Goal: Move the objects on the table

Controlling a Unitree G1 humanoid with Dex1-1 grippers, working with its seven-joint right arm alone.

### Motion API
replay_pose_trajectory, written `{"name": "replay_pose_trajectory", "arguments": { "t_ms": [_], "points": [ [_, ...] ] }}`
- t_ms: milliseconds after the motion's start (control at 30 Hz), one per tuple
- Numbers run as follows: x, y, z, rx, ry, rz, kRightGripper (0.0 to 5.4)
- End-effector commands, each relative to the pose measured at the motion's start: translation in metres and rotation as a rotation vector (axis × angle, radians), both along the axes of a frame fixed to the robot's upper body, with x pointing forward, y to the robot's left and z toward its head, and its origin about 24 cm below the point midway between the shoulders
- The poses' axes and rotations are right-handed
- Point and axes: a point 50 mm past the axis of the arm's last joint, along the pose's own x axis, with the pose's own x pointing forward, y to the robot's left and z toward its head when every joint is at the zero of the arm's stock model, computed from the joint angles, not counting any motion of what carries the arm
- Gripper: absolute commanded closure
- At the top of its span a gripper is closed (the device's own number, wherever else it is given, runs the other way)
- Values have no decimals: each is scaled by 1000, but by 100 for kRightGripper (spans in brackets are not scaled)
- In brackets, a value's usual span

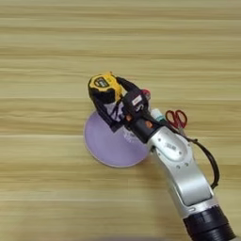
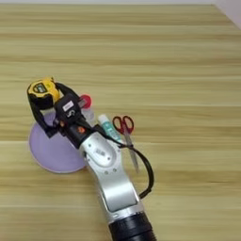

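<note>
Light wooden planking with horizontal grain stripes makes up the table [image 1: 47, 56], which fills the left eye view. From the bottom right corner the silver forearm [image 1: 186, 172] is seen reaching diagonally up and to the left, a black cable looping along its right side. The right gripper [image 1: 107, 96] is closed around the yellow-and-black tape measure [image 1: 103, 87], one black finger at the left of the case and the other arched over its right side. The tape measure is held at the upper edge of the round lilac plate [image 1: 110, 146] (whether it touches the plate cannot be told). Just right of the wrist, the red-handled scissors [image 1: 177, 118] lie on the table, with the white-and-green glue stick [image 1: 157, 114] beside them and a red cap [image 1: 146, 92] showing behind the gripper.

In the right eye view the same arm is seen rising from the bottom edge and leaning left. The tape measure is again clasped between the two fingers over the plate's top rim. The clear plastic bottle with red cap [image 2: 86, 104] is partly hidden by the wrist; the glue stick lies slanted, touching or just beside the scissors' handles.
</note>
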Motion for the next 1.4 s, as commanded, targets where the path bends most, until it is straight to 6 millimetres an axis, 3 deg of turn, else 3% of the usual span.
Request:
{"name": "replay_pose_trajectory", "arguments": {
  "t_ms": [33, 467, 1000, 1400],
  "points": [
    [6, -5, 38, 60, -149, -23, 135],
    [7, -20, 61, 88, -217, -73, 135],
    [17, -57, 79, 70, -248, -230, 136],
    [32, -88, 80, 30, -233, -361, 136]
  ]
}}
